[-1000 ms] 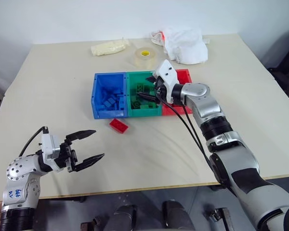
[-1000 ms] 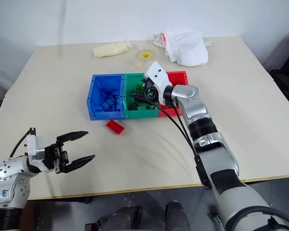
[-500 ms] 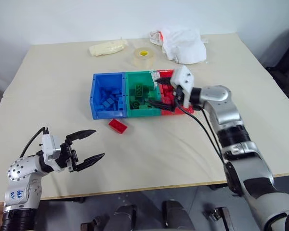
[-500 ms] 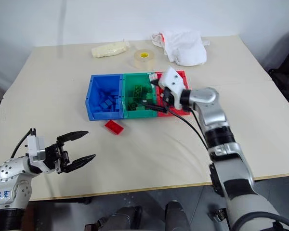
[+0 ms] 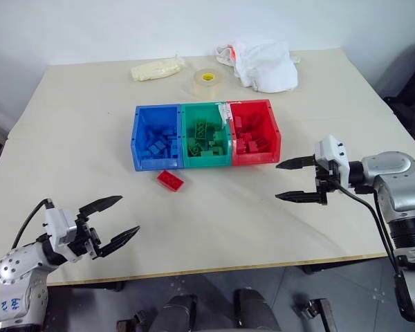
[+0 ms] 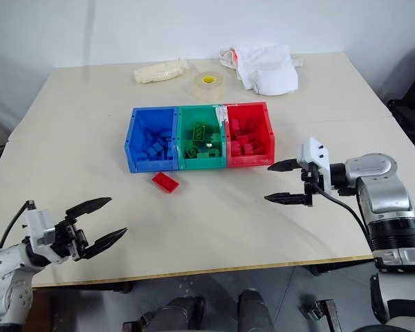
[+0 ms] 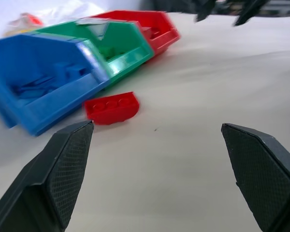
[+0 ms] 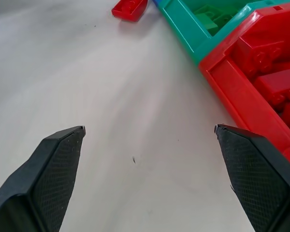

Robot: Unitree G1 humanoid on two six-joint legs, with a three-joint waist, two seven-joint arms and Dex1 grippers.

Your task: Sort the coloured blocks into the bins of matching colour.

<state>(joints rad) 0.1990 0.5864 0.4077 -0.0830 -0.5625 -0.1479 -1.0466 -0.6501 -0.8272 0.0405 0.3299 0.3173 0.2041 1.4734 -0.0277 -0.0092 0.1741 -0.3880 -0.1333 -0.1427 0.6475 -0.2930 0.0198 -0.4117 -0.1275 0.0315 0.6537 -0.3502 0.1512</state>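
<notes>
Red studded brick [image 5: 170, 180] – flat, beside bins [image 5: 205, 162]

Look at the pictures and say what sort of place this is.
Probably an indoor lab or test room, set up as a sorting station: a plain beige table against a bare white wall, three joined bins holding toy blocks, a tape roll and a crumpled cloth.

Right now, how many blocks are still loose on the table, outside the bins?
1: a red block lies on the table just in front of the blue bin, apart from it. No other is visible outside the bins.
</notes>
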